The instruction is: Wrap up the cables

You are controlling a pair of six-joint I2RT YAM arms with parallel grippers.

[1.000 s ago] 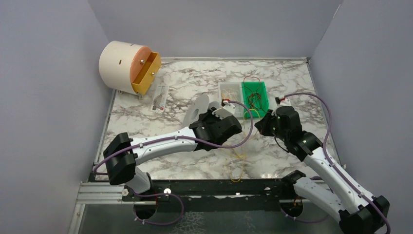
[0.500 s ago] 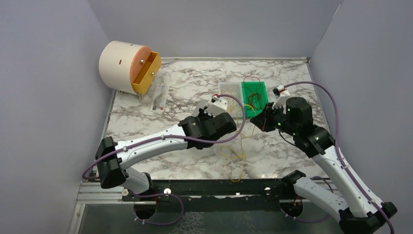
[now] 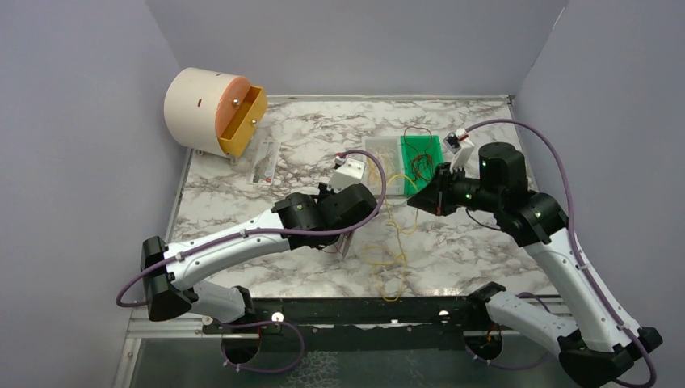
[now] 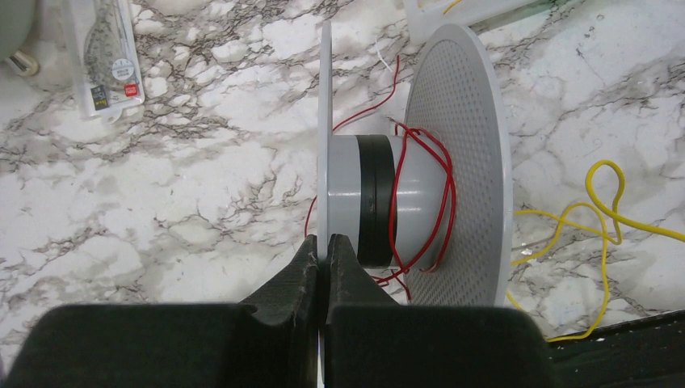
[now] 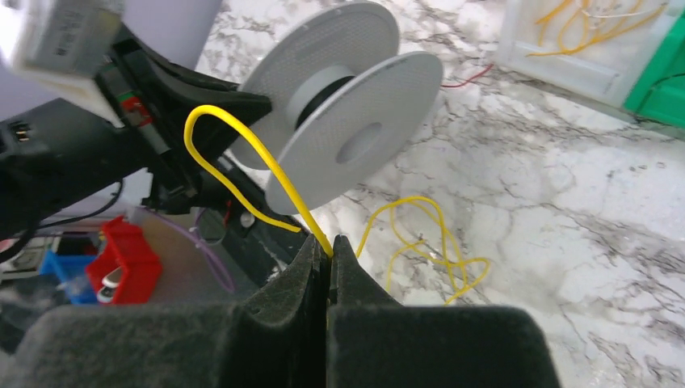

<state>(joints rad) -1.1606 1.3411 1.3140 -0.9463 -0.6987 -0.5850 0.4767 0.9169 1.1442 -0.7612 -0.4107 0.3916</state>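
Boxed in on 3 sides by plain pale grey-lilac walls: left wall (image 3: pixel 81 162), far wall (image 3: pixel 347 40), right wall (image 3: pixel 614 121). Table top (image 3: pixel 323 129) in white marble look w/ grey veins, wall to wall. Black rail (image 3: pixel 355 311) along near edge, silver metal bar (image 3: pixel 161 323) at near left. Dark mottled floor (image 3: pixel 363 364) nearest. Soft, even light.

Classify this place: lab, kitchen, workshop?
Probably a robot lab test cell: plain grey walls boxing in a marble-pattern tabletop, with staged props: a spool, a yellow cable, a green bin.
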